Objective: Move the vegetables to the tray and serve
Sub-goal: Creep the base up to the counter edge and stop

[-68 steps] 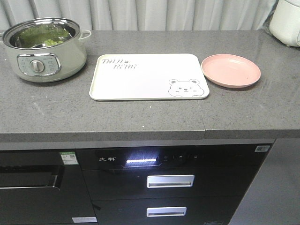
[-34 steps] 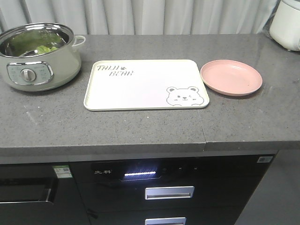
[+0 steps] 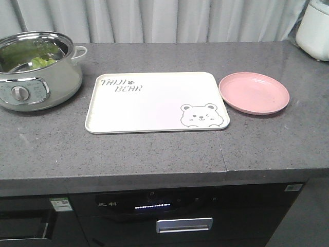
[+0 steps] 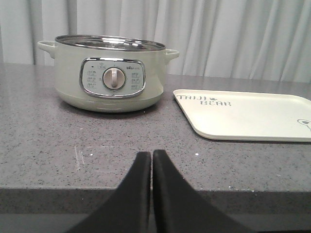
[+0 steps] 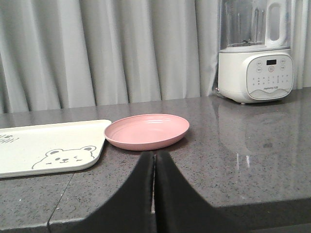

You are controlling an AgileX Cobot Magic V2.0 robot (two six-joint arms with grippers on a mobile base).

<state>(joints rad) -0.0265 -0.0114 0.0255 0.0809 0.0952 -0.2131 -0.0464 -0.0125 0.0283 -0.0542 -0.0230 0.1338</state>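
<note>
The cream tray point(image 3: 154, 103) with the bear face lies flat in the middle of the grey counter; its corner point(image 4: 243, 116) and its bear end point(image 5: 43, 145) show in the wrist views. Green vegetables point(image 3: 43, 62) sit inside the pale green electric pot point(image 3: 36, 72) at the far left. In the left wrist view the pot point(image 4: 109, 73) stands ahead and my left gripper point(image 4: 151, 154) is shut and empty near the counter's front edge. My right gripper point(image 5: 155, 155) is shut and empty, well back from the pink plate point(image 5: 146, 131).
The round pink plate point(image 3: 253, 93) lies right of the tray. A white blender point(image 5: 255, 53) stands at the back right, seen as a white appliance point(image 3: 314, 23) in the front view. Curtains hang behind the counter. Below the counter edge is a black appliance front point(image 3: 154, 216).
The front view has moved closer: pot, tray and plate sit lower in the frame and less of the appliance front below shows. Nothing on the counter has moved.
</note>
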